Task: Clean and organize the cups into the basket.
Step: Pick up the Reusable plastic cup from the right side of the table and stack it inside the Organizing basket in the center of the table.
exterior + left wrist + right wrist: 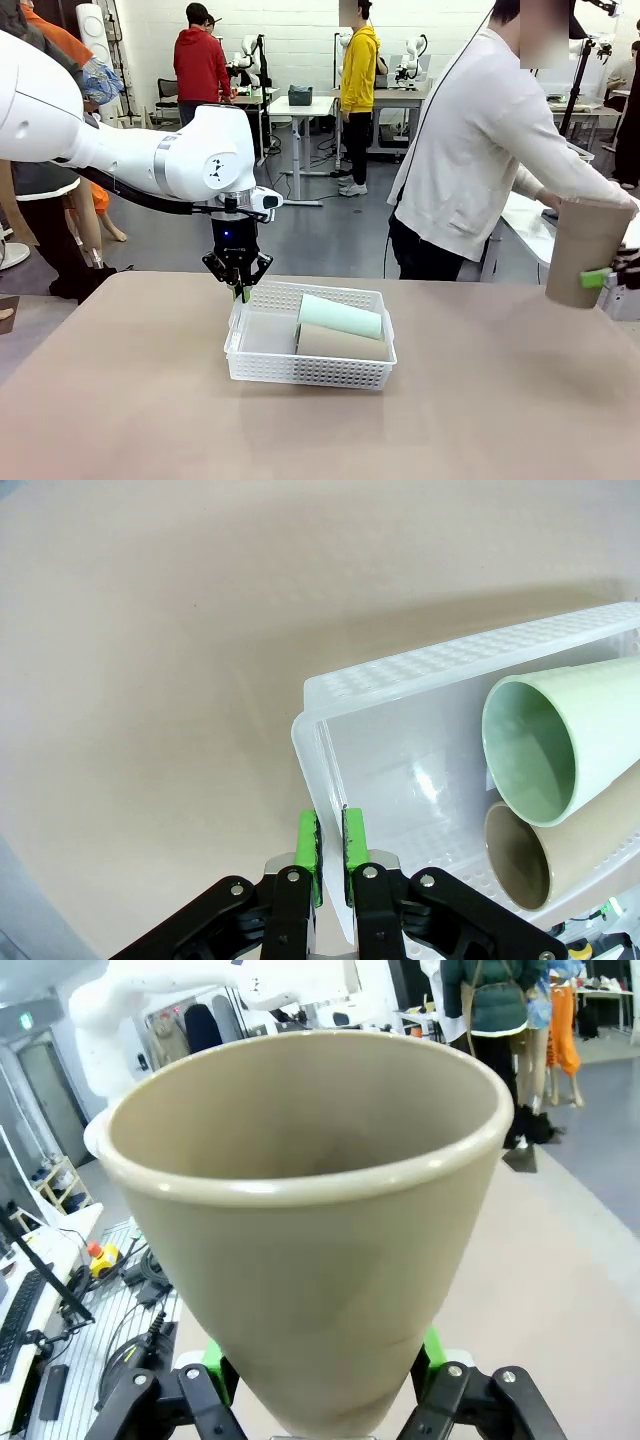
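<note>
A mint matte tumbler [340,316] and tan tumbler [340,344] fill your white lattice plastic basket [238,350]; right gripper [322,1372], three o'clock, clamps a third tan tumbler [585,262], left gripper [330,852] pinched together.

bright, even indoor light from overhead in all three views, no dim areas. front view is sharp; a faint soft shadow lies under the basket [310,372] on the table [120,400], on the side toward the camera; white far wall reads very bright. left wrist view: broad soft shadow band on the table along the basket's outer wall, small white glare spot on the basket floor, rim bowed by the wide-angle lens, grey smear in lower left corner. right wrist view: tan cup [310,1290] very close, slightly soft, inside shaded darker, background bent and soft toward the edges.
</note>
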You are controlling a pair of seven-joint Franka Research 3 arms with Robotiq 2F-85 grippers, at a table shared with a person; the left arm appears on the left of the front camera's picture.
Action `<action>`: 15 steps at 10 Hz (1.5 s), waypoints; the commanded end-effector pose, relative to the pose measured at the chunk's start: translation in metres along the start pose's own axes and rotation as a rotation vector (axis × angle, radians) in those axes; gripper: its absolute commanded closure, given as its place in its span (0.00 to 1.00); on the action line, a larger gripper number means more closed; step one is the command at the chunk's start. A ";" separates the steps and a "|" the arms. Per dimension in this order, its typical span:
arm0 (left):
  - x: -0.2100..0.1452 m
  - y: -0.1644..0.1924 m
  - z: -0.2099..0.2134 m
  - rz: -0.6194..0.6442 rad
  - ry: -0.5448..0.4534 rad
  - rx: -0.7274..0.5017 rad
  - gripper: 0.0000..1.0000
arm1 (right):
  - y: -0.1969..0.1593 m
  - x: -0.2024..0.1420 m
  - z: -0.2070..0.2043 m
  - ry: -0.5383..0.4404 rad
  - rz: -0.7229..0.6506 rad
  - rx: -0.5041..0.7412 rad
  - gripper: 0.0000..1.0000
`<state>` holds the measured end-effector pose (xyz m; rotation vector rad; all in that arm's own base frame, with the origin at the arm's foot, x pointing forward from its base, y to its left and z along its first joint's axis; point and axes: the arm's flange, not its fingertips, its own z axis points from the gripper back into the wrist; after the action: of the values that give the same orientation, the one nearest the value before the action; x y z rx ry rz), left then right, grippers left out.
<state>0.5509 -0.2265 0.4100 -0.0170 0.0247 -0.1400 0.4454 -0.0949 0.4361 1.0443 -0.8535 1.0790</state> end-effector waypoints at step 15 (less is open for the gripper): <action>-0.001 0.000 0.002 0.002 -0.003 -0.001 1.00 | 0.061 0.159 -0.144 0.739 0.033 -0.151 0.20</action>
<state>0.5507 -0.2268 0.4099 -0.0170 0.0247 -0.1406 0.4167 0.0692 0.5574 0.4742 -0.5365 1.3010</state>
